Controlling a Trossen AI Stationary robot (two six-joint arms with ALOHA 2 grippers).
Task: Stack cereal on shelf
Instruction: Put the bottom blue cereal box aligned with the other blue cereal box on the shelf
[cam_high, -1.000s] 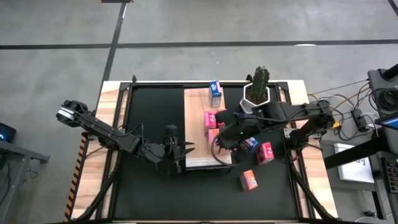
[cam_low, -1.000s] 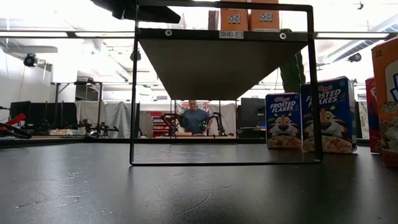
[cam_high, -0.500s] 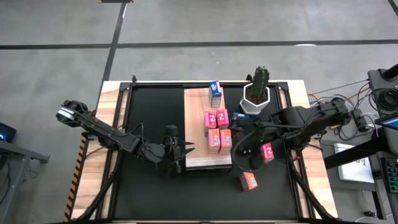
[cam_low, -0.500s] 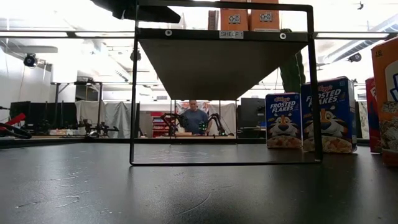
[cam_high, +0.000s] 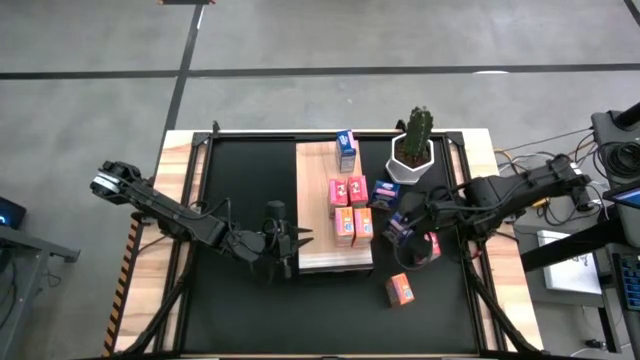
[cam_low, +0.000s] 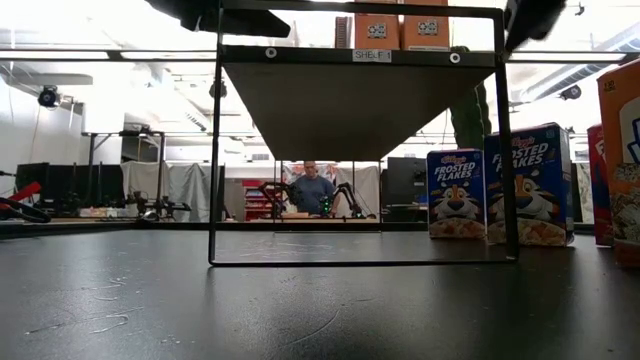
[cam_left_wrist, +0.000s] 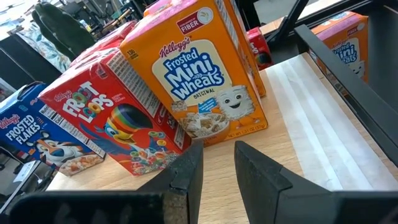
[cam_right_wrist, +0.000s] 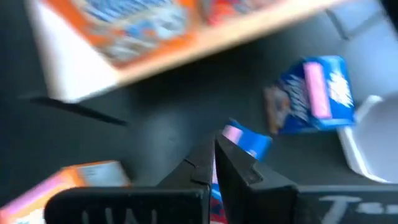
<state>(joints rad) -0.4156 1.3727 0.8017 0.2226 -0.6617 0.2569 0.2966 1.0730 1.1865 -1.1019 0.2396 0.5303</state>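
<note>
The right claw (cam_high: 402, 235) is pressed tight together and holds nothing. It hangs low over the black mat (cam_high: 240, 190), between the shelf (cam_high: 318, 168) and the right edge of the table. Just past its tips lies a small blue box (cam_right_wrist: 247, 141) with a pink end. I cannot tell if the tips touch it.

Close by are more loose boxes. A second blue box (cam_high: 383, 192) sits on the mat near the white pot of the cactus (cam_high: 416, 130). A pink-red box (cam_high: 431, 246) lies just beside the claw on the side toward the right edge. An orange box (cam_high: 400, 290) lies nearer the near edge of the table.

The shelf is the long wood board in the middle of the table, running from the far edge toward the near edge. It already holds a blue box (cam_high: 346, 150) toward its far end, and pink boxes (cam_high: 348, 190) and orange boxes (cam_high: 352, 225) in the middle.

The left claw (cam_high: 285, 243) waits at the near left corner of the shelf. Its fingers (cam_left_wrist: 186, 177) are a little apart with nothing between them.

I think the job is partly done, and the step now is getting the next box off the mat. The right claw must spread its fingers first. Then it must come down around the small blue box, pinch it, lift it, and set it on a bare part of the shelf without bumping the boxes there.
</note>
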